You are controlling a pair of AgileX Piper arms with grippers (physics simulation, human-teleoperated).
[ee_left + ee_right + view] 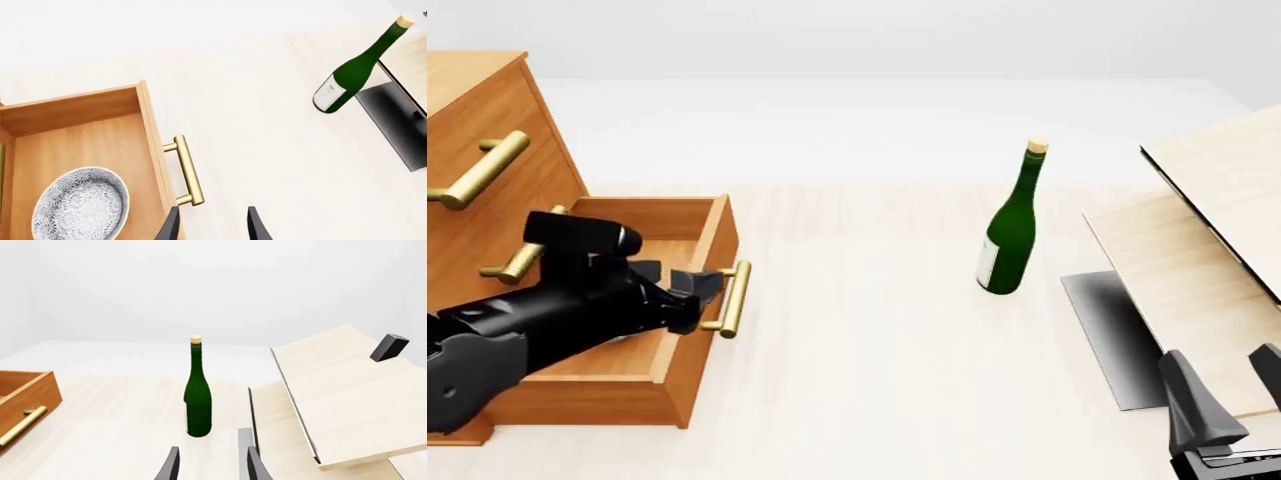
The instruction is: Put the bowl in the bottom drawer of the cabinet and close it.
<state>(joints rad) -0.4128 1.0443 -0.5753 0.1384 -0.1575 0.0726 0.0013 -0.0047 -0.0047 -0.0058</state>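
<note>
The cabinet point(481, 120) stands at the left with its bottom drawer point(681, 372) pulled out. In the left wrist view the speckled bowl point(80, 205) lies upright on the floor of the bottom drawer point(73, 107). In the front view my left arm hides the bowl. My left gripper point(701, 300) hovers over the drawer's front edge, just behind the brass handle point(737, 298). It is open, with nothing between its fingers point(257, 226), and the handle point(185, 170) lies beside one finger. My right gripper point(1228, 385) is open at the near right, far from the drawer.
A green wine bottle point(1010, 235) stands upright mid-table. Pale wooden boards point(1214, 230) lean at the right over a dark flat plate point(1108, 330). The two upper drawers are shut, their brass handles point(481, 170) sticking out.
</note>
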